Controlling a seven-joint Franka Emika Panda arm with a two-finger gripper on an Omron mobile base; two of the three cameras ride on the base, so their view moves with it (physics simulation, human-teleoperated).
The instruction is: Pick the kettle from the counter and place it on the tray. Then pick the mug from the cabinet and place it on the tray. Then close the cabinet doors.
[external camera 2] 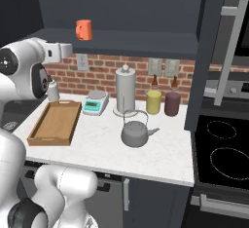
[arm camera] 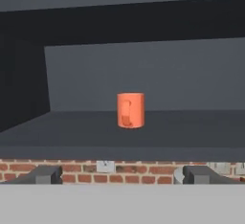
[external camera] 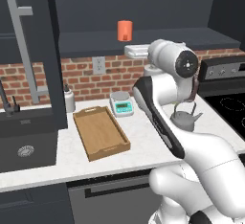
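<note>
Hand view: pincer (arm camera: 119, 175) faces the mug (arm camera: 130, 110) head on, fingers spread wide, nothing between them, well short of the mug.
Mug: stands upright on the shelf inside the cabinet (arm camera: 143, 70), handle turned toward the camera; untouched.
Kettle: kettle (external camera 2: 134, 131) sits on the surface (external camera 2: 160, 156), well apart from the tray (external camera 2: 54, 123); first step appears not done.
Tray: bare, lying on the surface near the sink side.
Cabinet doors: left door (external camera: 28, 50) and right door (external camera 2: 221, 51) both stand open; closing remains.
Progress: judged at the start; all three steps outstanding, yet the arm is raised toward the mug rather than the kettle.
Surroundings: paper-towel roll (external camera 2: 125, 91), yellow jar (external camera 2: 153, 100), maroon jar (external camera 2: 171, 102) and a small scale (external camera 2: 95, 104) stand along the brick wall behind the kettle.
Obstructions: path to the mug looks clear; the paper-towel roll stands just behind the kettle and could crowd a grasp there.
</note>
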